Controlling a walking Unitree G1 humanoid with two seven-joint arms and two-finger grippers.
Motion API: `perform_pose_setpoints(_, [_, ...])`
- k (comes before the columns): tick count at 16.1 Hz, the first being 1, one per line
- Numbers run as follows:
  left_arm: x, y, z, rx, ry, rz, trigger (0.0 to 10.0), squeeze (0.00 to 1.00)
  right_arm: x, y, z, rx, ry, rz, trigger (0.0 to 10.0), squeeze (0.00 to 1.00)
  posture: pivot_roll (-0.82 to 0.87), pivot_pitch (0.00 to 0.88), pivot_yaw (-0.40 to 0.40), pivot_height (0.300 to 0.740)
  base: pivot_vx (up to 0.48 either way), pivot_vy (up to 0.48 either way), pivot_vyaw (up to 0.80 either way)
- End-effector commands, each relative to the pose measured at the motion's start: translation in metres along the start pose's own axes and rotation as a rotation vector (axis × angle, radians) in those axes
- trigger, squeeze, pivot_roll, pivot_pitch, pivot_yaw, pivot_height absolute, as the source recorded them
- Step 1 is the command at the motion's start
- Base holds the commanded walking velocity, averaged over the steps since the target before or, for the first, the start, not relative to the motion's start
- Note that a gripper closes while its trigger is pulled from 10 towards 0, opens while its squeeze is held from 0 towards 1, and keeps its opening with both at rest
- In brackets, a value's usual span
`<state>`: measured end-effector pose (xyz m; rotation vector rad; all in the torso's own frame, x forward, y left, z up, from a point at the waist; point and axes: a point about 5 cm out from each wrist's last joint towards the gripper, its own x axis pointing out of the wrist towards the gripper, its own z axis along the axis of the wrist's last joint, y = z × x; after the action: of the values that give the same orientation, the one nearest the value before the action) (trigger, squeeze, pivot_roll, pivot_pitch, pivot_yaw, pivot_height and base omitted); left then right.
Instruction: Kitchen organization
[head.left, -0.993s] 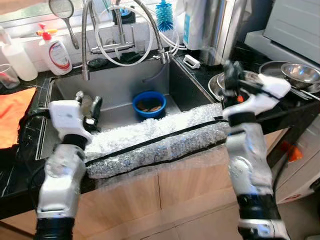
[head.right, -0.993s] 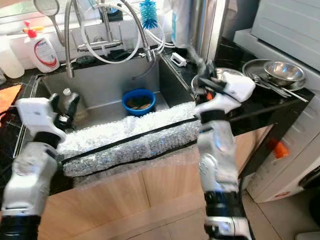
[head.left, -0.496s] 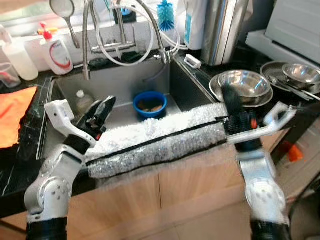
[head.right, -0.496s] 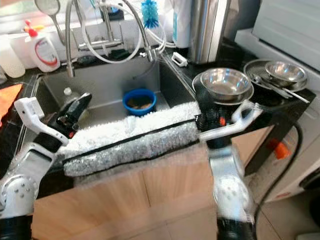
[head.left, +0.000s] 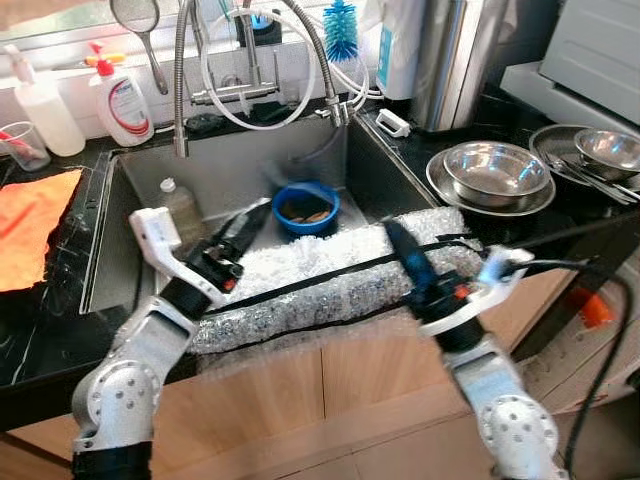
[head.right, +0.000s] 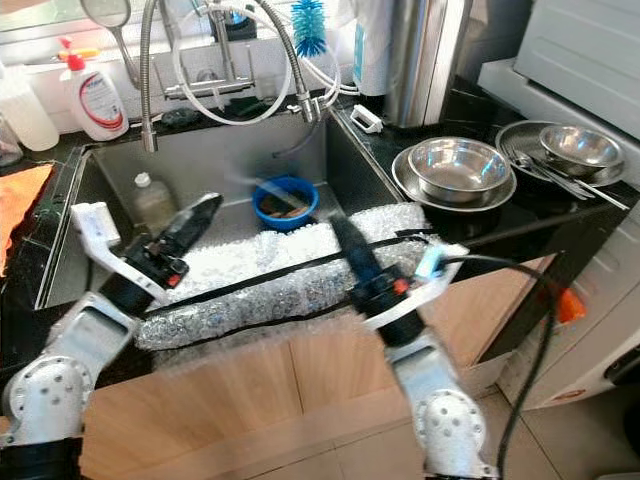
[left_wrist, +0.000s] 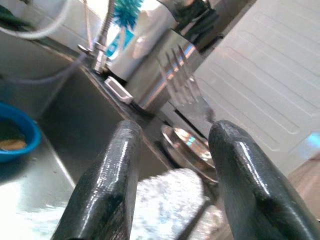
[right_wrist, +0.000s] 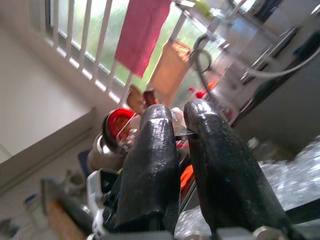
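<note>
A blue bowl (head.left: 305, 207) with food scraps sits in the steel sink (head.left: 230, 165), with a small plastic bottle (head.left: 178, 205) standing to its left. My left gripper (head.left: 262, 210) reaches over the sink's front edge toward the bowl. In the left wrist view its fingers (left_wrist: 120, 165) are apart with nothing between them. My right gripper (head.left: 388, 228) points up and away over the bubble wrap (head.left: 330, 280) that pads the sink's front edge. In the right wrist view its fingers (right_wrist: 155, 145) are pressed close together and hold a fork.
Stacked steel bowls (head.left: 495, 170) and a plate with a bowl and cutlery (head.left: 600, 150) sit on the black counter at right. A soap bottle (head.left: 122, 98), a cup (head.left: 22, 145) and an orange cloth (head.left: 35, 225) are at left. The tap hoses (head.left: 250, 60) and a blue brush (head.left: 341, 30) hang behind the sink.
My right gripper has swung down from beside the steel bowls to the middle of the bubble wrap. My left gripper has stretched forward over the sink toward the blue bowl.
</note>
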<state>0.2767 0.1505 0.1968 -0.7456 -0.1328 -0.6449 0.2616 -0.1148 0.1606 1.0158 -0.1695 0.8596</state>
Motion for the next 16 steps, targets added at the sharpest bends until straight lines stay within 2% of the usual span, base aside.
perform_pose_setpoints(1, [0.001, -0.006, 0.002, 0.003, 0.0, -0.023, 10.0, 0.0, 0.001, 0.006, 0.001, -0.008, 0.003, 0.032, 10.0, 0.0, -0.06, 0.0, 0.047, 0.74, 0.0, 0.0, 0.0])
perform_pose_setpoints(6, [0.003, -0.014, -0.002, -0.032, 0.007, -0.056, 10.0, 0.0, 0.001, 0.008, -0.008, 0.018, 0.034, 0.049, 10.0, 0.0, -0.06, 0.0, 0.046, 0.74, 0.0, 0.0, 0.0])
perform_pose_setpoints(7, [0.003, -0.015, -0.002, -0.041, 0.006, -0.063, 10.0, 1.0, 0.001, 0.008, -0.011, 0.016, 0.046, 0.055, 10.0, 0.0, -0.06, 0.0, 0.046, 0.74, 0.0, 0.0, 0.0])
perform_pose_setpoints(10, [0.004, -0.018, -0.006, -0.047, 0.023, -0.071, 10.0, 1.0, 0.004, 0.012, -0.018, 0.009, 0.097, 0.084, 10.0, 0.0, -0.06, 0.0, 0.045, 0.74, 0.0, 0.0, 0.0])
perform_pose_setpoints(11, [0.005, -0.019, -0.006, -0.052, 0.02, -0.07, 10.0, 0.0, 0.005, 0.014, -0.019, 0.015, 0.105, 0.095, 10.0, 0.0, -0.05, 0.0, 0.045, 0.74, 0.0, 0.0, 0.0])
perform_pose_setpoints(13, [0.006, -0.019, -0.006, -0.061, 0.016, -0.07, 10.0, 0.0, 0.006, 0.019, -0.023, 0.018, 0.138, 0.128, 10.0, 0.0, -0.06, 0.0, 0.044, 0.74, 0.0, 0.0, 0.0])
perform_pose_setpoints(15, [0.006, -0.019, -0.007, -0.069, 0.012, -0.067, 10.0, 0.0, 0.005, 0.017, -0.027, 0.018, 0.154, 0.117, 10.0, 0.0, -0.06, 0.0, 0.045, 0.74, 0.0, 0.0, 0.0])
perform_pose_setpoints(16, [0.008, -0.019, -0.006, -0.076, 0.0, -0.059, 9.1, 0.0, 0.004, 0.018, -0.028, 0.02, 0.159, 0.119, 10.0, 0.0, -0.06, 0.0, 0.045, 0.74, 0.0, 0.0, 0.0])
